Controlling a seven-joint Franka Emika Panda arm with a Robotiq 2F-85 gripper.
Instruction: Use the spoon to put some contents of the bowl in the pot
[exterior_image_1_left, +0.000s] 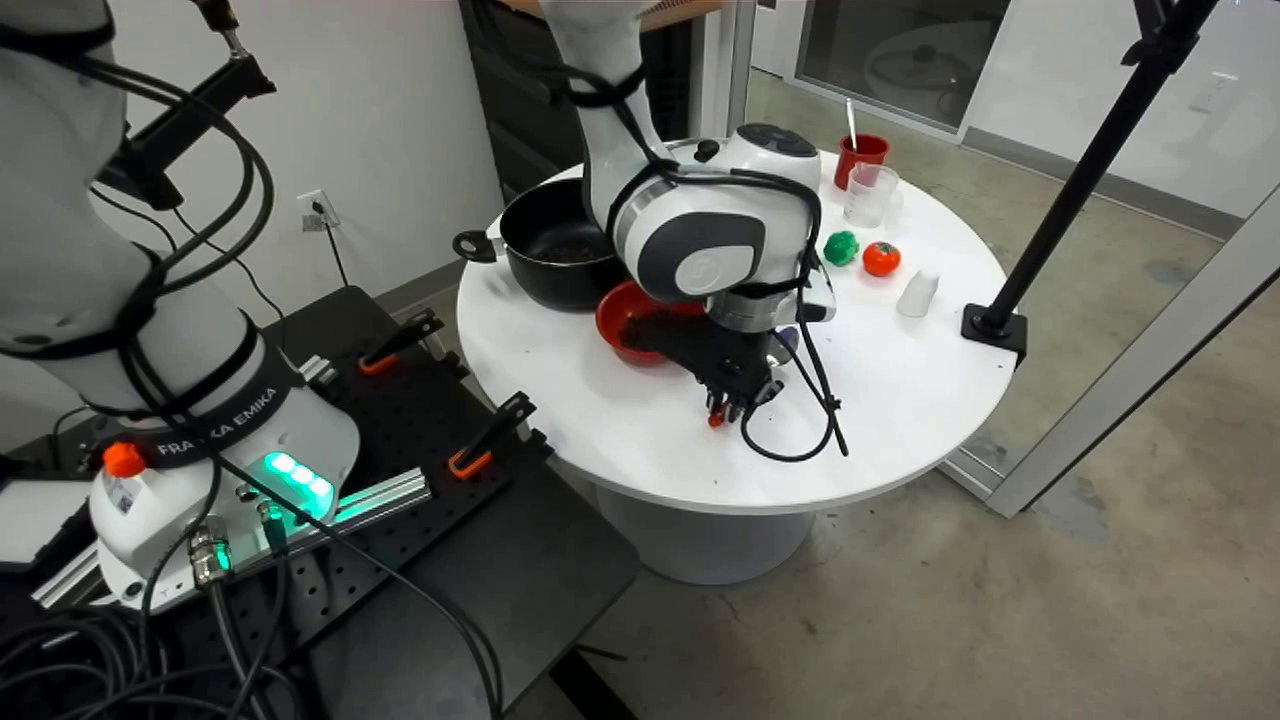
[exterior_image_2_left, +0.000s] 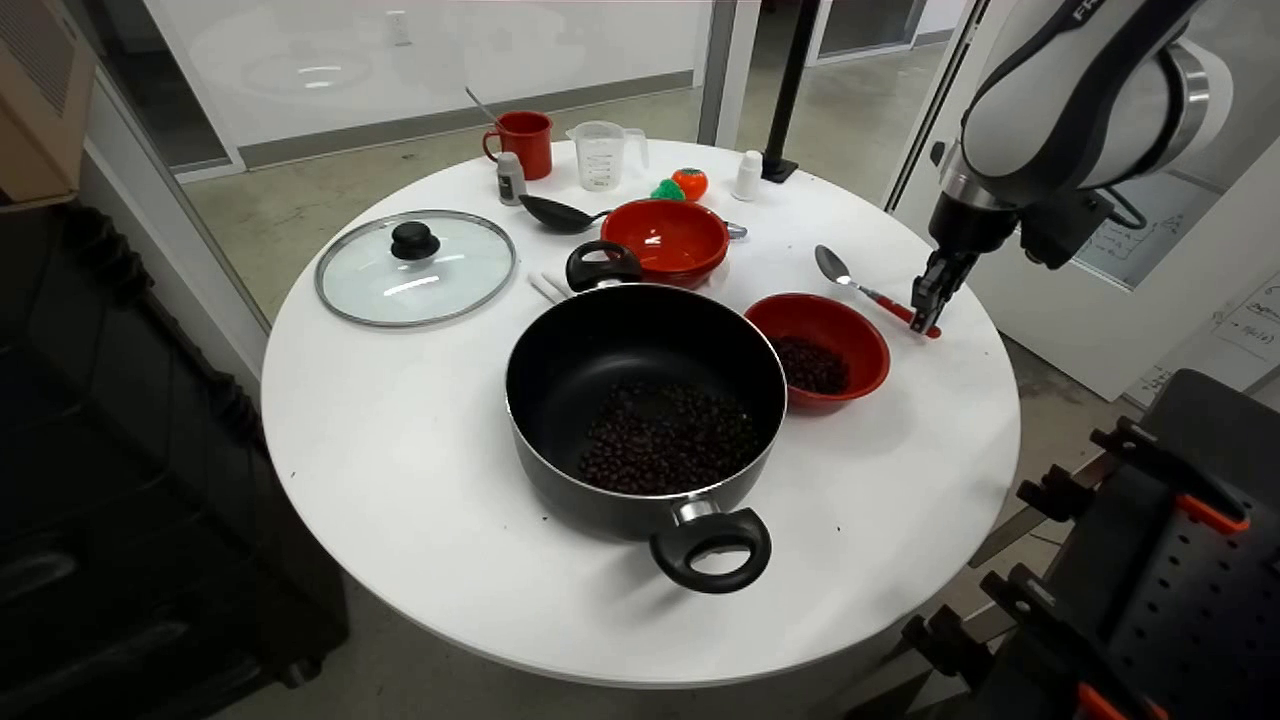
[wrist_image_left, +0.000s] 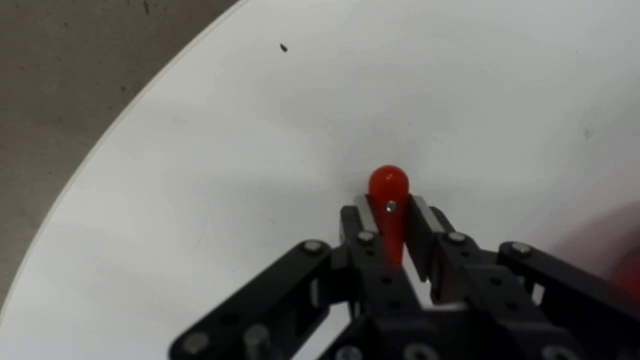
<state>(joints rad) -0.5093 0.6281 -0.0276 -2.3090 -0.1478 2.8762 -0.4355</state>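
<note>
Spoon (exterior_image_2_left: 880, 299): long axis runs ten-to-four o'clock in an exterior view, head (exterior_image_2_left: 830, 263) at ten. My gripper (wrist_image_left: 391, 217) is pinched narrow, gripping the red handle (wrist_image_left: 389, 182) near its end.

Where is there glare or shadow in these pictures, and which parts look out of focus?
In an exterior view, white glare lies on the glass lid and a soft shadow on the table below the pot; in an exterior view, the green base light washes out to white; in the wrist view, the spoon handle looks clearer than the gripper, which blurs toward the bottom edge.
</note>
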